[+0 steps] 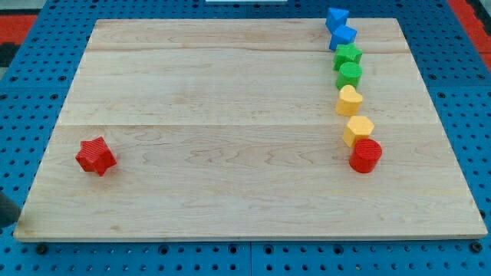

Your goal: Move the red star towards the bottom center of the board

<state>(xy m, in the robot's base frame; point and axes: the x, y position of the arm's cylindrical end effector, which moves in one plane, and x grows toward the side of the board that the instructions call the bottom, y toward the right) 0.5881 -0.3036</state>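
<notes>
The red star (95, 156) lies near the left edge of the wooden board (230, 199), a little below mid-height. A dark shape at the view's left edge, just off the board's bottom-left corner, looks like my rod, with my tip (8, 223) at its lower end. It is below and well to the left of the red star, not touching it.
A column of blocks runs down the right side: two blue blocks (337, 17) (343, 35), a green star (347, 54), a green block (349, 74), a yellow block (348, 100), a yellow hexagon (358, 130) and a red cylinder (366, 156). A blue pegboard surrounds the board.
</notes>
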